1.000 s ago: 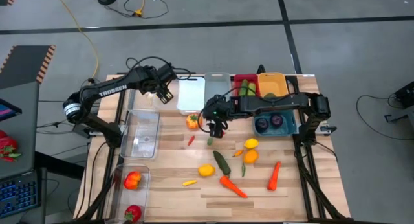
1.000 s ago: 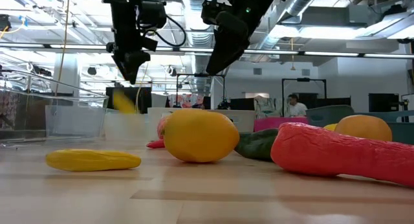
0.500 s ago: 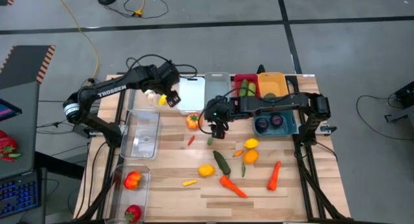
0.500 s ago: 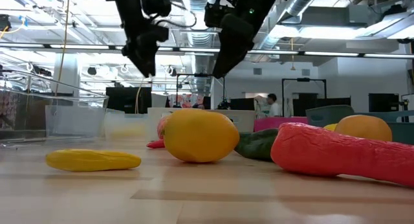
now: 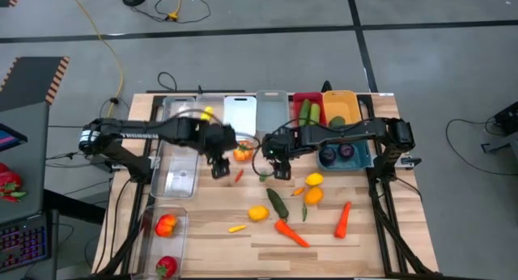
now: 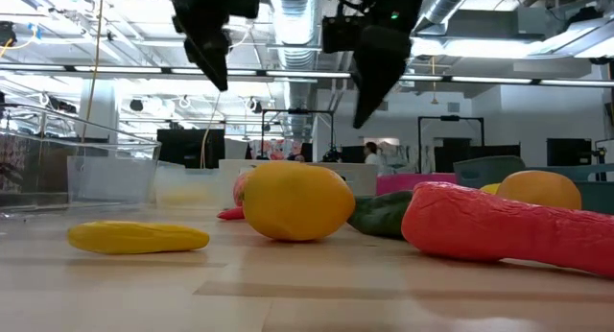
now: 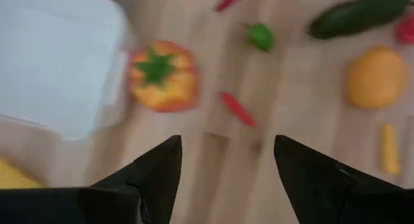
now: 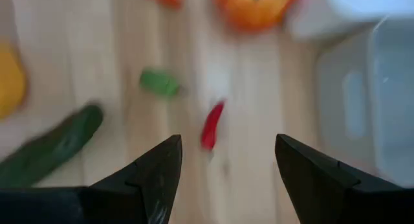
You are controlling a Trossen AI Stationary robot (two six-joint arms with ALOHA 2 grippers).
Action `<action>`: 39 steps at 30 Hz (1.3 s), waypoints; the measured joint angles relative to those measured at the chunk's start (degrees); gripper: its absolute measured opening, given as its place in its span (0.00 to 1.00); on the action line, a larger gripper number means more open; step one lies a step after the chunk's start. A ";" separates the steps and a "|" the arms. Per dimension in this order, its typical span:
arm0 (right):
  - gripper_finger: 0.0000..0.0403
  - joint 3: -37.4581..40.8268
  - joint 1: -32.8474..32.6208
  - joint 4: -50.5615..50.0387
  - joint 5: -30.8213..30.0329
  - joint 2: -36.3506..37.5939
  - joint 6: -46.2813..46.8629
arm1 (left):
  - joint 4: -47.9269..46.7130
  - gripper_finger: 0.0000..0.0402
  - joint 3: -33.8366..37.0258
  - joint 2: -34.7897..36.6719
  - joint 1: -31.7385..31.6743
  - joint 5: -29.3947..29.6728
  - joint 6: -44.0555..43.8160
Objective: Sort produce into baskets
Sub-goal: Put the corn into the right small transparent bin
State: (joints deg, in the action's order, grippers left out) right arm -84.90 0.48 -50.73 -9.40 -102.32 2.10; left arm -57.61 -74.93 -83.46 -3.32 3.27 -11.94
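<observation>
Left gripper (image 5: 218, 168) hangs open and empty over the table (image 5: 364, 248), right by the small red chili (image 5: 239, 176). Right gripper (image 5: 281, 168) is open too, near the orange-red tomato (image 5: 241, 151).

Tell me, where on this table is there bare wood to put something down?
Mostly the near edge, below the orange carrot and small yellow piece, and beside the clear bin. The middle is crowded, under the left gripper and right gripper.
</observation>
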 joint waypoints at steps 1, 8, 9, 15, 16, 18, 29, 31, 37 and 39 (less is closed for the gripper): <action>0.69 0.00 -0.69 -1.80 -0.03 0.00 0.90 | 0.17 0.58 0.15 0.00 2.02 0.09 -1.39; 0.69 1.81 -5.34 -6.24 -4.38 0.00 3.95 | 6.53 0.58 4.73 0.00 14.96 -0.02 -9.25; 0.69 2.07 -5.75 -6.26 -4.47 0.00 3.98 | 8.70 0.58 5.57 0.00 16.47 0.02 -10.60; 0.69 2.73 -7.37 -5.55 -4.51 0.00 6.91 | 23.38 0.58 10.46 0.00 24.14 1.60 -15.13; 0.69 2.73 -7.49 -5.50 -4.51 0.00 7.13 | 25.84 0.58 11.47 -0.02 25.23 2.26 -15.29; 0.69 2.73 -7.87 -5.50 -4.51 0.00 7.58 | 30.17 0.58 13.12 -0.07 27.33 4.02 -15.38; 0.69 2.73 -9.31 -3.40 -4.42 0.00 7.58 | 39.33 0.58 18.82 -1.61 34.35 13.97 -19.34; 0.69 2.73 -9.43 -3.05 -4.41 0.00 7.55 | 39.82 0.58 18.60 -3.72 34.90 13.94 -19.39; 0.69 2.73 -9.45 -2.52 -4.32 0.00 7.55 | 39.83 0.58 16.53 -11.65 36.22 13.60 -18.26; 0.69 2.73 -9.45 -2.37 -4.27 0.00 7.55 | 39.78 0.58 15.85 -13.98 36.25 13.57 -18.24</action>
State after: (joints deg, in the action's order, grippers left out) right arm -82.17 -8.97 -53.10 -13.67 -102.32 9.65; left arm -17.83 -59.07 -97.44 32.93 16.84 -30.18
